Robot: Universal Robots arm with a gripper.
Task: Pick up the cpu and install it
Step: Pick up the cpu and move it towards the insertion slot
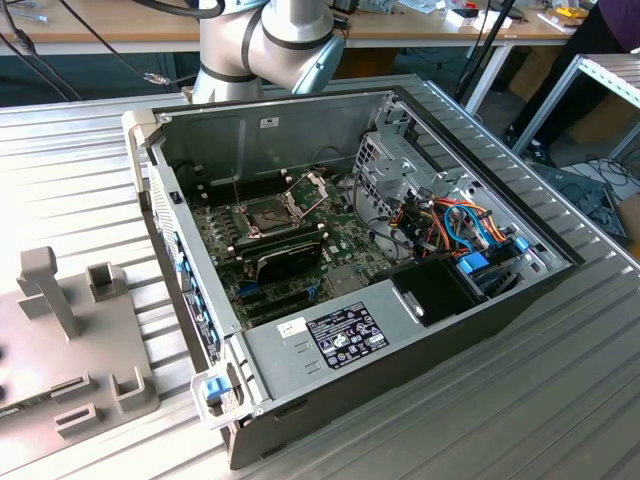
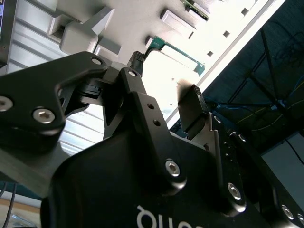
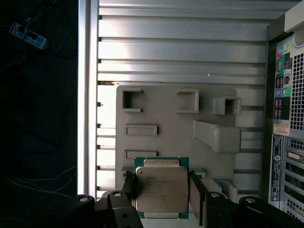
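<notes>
Gripping cpu (image 3: 161,187) by two opposite edges, pincer (image 3: 163,192) clamped on it, fingers (image 3: 129,187) snug either side, metal lid facing wrist. Guessing that keeps underside contacts untouched. Grey parts tray (image 3: 166,114) right beyond fingertips. Socket (image 1: 268,215) in pc case (image 1: 400,350) off to one side, frame (image 1: 310,187) flipped open, ready for cpu.

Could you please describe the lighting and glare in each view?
Exterior view: even light, the computer case mildly shadowed inside. Second wrist view: glare washes out the fixture plate behind the dark hand. First wrist view: the cpu evenly lit, darkness beside the table.
</notes>
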